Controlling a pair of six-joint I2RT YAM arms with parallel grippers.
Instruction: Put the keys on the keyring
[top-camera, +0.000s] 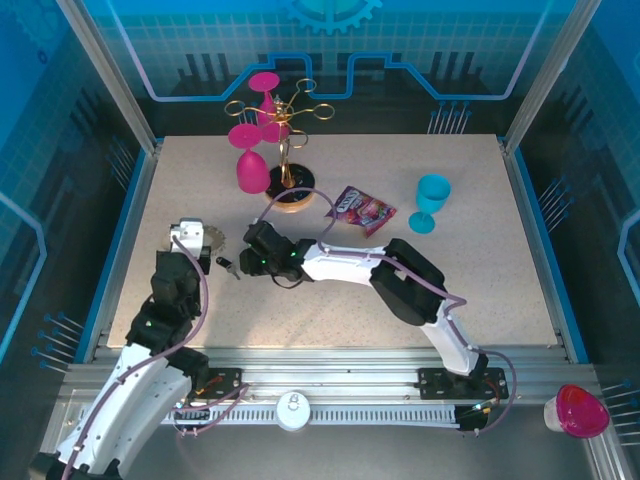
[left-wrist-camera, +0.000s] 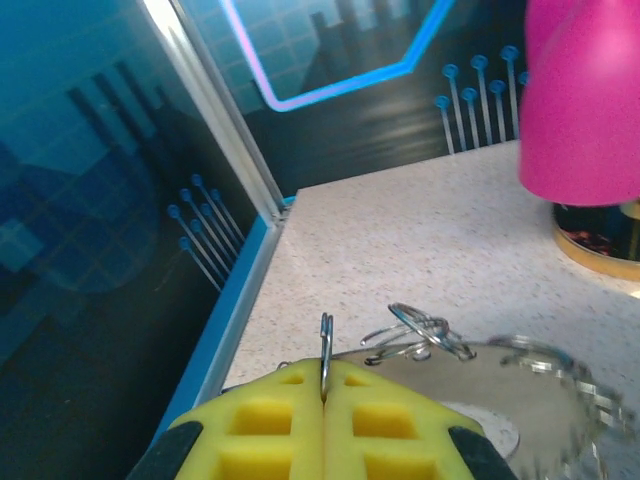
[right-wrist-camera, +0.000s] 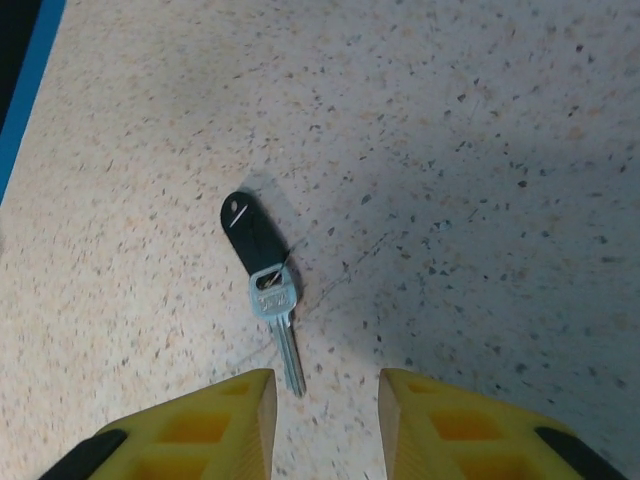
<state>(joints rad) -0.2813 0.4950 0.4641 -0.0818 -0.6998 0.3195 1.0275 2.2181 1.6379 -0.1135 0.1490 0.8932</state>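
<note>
The keyring (left-wrist-camera: 470, 375) is a flat grey ring fringed with thin silver wire loops, held up over the table's left (top-camera: 212, 238). My left gripper (left-wrist-camera: 325, 388) is shut on one upright wire loop (left-wrist-camera: 325, 340) at the ring's near edge. In the right wrist view a small silver key (right-wrist-camera: 277, 305) with a black tag (right-wrist-camera: 248, 230) lies flat on the speckled table. My right gripper (right-wrist-camera: 326, 400) hovers over it, open, the blade tip just ahead of the left finger (right-wrist-camera: 215, 425). From above, the key (top-camera: 228, 266) lies between the two grippers, with the right gripper (top-camera: 250, 262) beside it.
A gold glass stand (top-camera: 285, 150) with pink glasses stands behind the keyring, its round base (top-camera: 290, 200) close by. A pink glass (left-wrist-camera: 585, 100) hangs near the left gripper. A snack packet (top-camera: 362, 210) and a blue cup (top-camera: 432, 202) sit to the right. The blue table edge (left-wrist-camera: 235, 310) runs on the left.
</note>
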